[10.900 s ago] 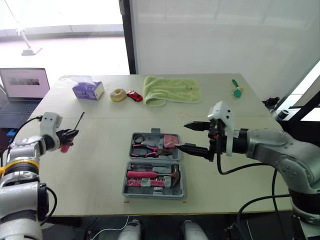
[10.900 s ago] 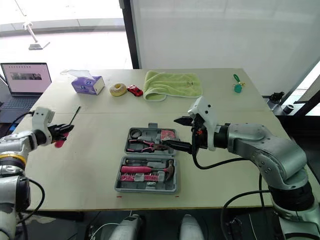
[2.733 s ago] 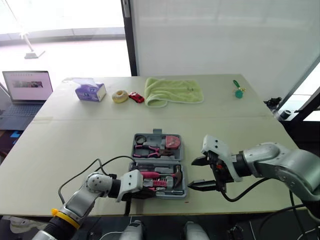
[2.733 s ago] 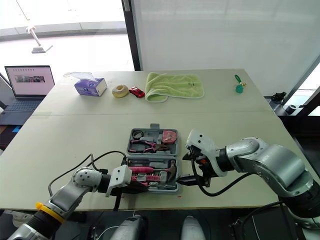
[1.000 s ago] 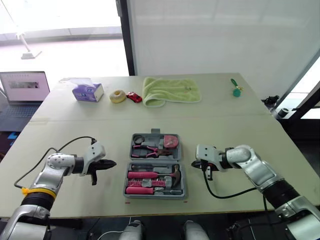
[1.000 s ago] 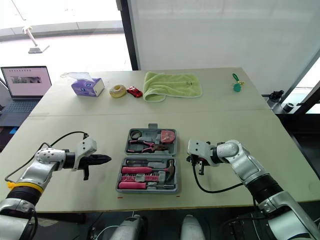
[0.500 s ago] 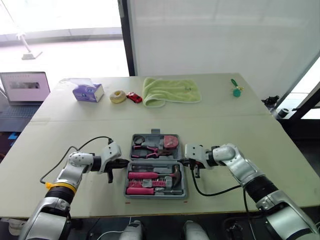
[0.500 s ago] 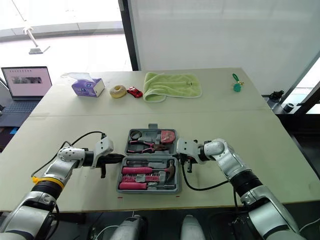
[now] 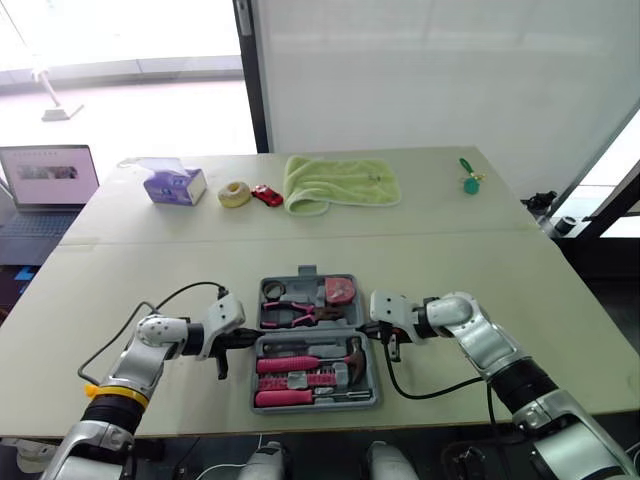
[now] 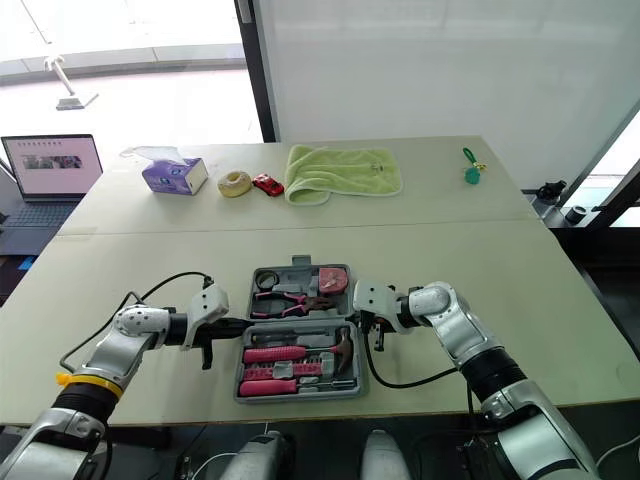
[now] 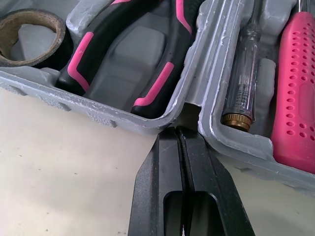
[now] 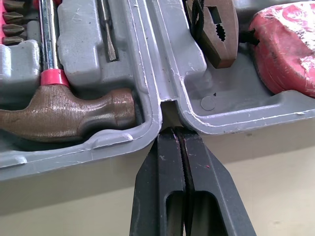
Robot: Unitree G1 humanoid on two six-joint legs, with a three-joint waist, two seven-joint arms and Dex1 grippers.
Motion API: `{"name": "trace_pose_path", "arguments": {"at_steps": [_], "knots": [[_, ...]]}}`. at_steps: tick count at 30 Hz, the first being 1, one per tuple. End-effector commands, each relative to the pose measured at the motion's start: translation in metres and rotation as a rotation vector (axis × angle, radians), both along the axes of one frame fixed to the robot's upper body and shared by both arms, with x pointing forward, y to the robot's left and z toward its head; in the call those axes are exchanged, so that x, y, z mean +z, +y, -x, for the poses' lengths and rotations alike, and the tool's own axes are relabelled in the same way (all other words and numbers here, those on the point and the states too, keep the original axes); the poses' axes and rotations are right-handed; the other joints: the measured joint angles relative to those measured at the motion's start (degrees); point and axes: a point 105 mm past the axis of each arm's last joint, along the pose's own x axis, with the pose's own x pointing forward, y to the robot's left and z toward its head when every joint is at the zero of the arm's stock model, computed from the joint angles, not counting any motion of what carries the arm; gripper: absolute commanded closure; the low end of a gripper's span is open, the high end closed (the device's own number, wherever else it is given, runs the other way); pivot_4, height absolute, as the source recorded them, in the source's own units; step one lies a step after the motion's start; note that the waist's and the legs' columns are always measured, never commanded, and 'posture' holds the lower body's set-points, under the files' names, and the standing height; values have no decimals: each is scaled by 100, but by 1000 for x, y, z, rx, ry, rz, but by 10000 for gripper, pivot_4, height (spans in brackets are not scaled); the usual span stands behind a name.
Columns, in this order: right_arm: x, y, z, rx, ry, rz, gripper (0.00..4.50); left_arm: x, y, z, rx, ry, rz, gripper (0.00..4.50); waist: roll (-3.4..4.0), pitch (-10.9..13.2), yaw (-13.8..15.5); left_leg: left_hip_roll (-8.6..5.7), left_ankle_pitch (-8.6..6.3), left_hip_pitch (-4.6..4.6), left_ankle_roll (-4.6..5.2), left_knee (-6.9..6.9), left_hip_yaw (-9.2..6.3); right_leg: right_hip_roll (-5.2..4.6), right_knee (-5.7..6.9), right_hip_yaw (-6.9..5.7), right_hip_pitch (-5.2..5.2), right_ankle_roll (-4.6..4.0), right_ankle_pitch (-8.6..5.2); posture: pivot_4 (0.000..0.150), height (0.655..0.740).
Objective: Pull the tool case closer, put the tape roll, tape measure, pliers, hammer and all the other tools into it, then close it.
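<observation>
The grey tool case [image 9: 374, 392] lies open near the table's front edge. Its far half holds the tape roll [image 11: 29, 34], the pink-handled pliers [image 11: 147, 54] and the red tape measure [image 12: 290, 46]. The hammer [image 12: 64, 115], a pink screwdriver [image 11: 293, 83] and a row of bits sit in the near half. My left gripper [image 9: 250, 338] is shut, its tips pressed into the hinge notch on the case's left side. On the right side, my right gripper [image 9: 365, 327] is shut too, with its tips in the opposite hinge notch.
Along the far edge of the table lie a purple tissue box [image 9: 174, 185], a pale ring [image 9: 235, 193], a red toy car [image 9: 267, 194], a green towel [image 9: 340, 183] and a small green item [image 9: 467, 178]. A laptop [image 9: 45, 190] stands off the table's left side.
The case has slid a little toward the front edge and turned slightly, with both shut grippers moving along at its hinge notches.
</observation>
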Motion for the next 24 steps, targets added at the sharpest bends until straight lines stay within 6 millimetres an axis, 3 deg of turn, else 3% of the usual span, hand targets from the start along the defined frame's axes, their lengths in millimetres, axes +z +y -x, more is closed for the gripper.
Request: {"name": "trace_pose_path", "arguments": {"at_steps": [1,10,14,24], "knots": [[4,23,16,95,27,-45,44541,-10,-16,19,-81,52,3,45000,2,-1,-11,0,0,1,0,-2,1,0,0,1,0,0,0,1500,7375],[-13,14,28,52,129,-13,44541,-18,-7,36,-84,133,-22,45000,4,-16,-7,2,-1,6,0,-5,2,0,-1,2,3,-1,-1,1500,7375],[-18,12,33,54,139,7,44541,-21,5,23,-32,107,-73,45000,2,-29,6,2,-1,12,0,-6,2,0,-2,2,9,0,-2,1500,7375],[-15,-9,20,-19,121,39,44541,-15,4,11,1,53,-53,45000,5,-45,25,6,-2,89,0,-38,2,0,-33,1,87,1,-5,1500,7375]]}}
